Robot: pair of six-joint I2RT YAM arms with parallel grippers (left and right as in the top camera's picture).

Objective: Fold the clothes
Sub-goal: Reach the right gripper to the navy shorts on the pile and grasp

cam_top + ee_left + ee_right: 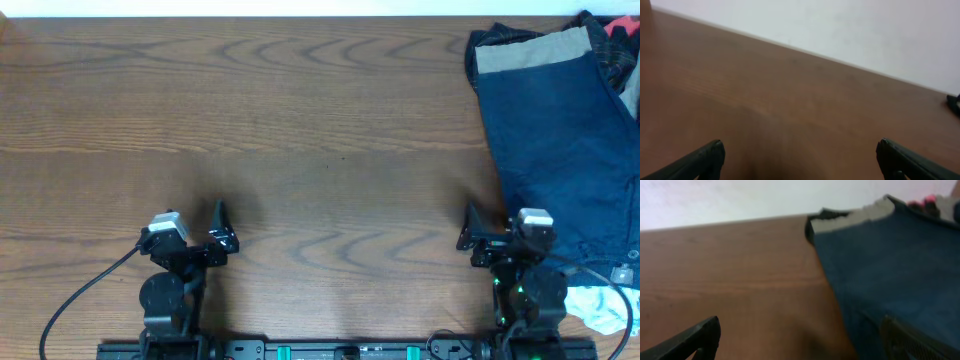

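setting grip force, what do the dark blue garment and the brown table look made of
Dark blue garment: likely woven cotton or denim-like cloth, matte, with soft creases and a tan inner band at its top edge; exact fabric unclear.
Brown table: wood or wood-look laminate, smooth, low sheen, with arched grain lines.

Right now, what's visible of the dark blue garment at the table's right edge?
The dark blue denim-like garment lies spread flat on the wooden table, unfolded, running off frame to the right. A beige inner band shows at its far end, where black fabric and red fabric border it. A crumpled white cloth sits at its near end.
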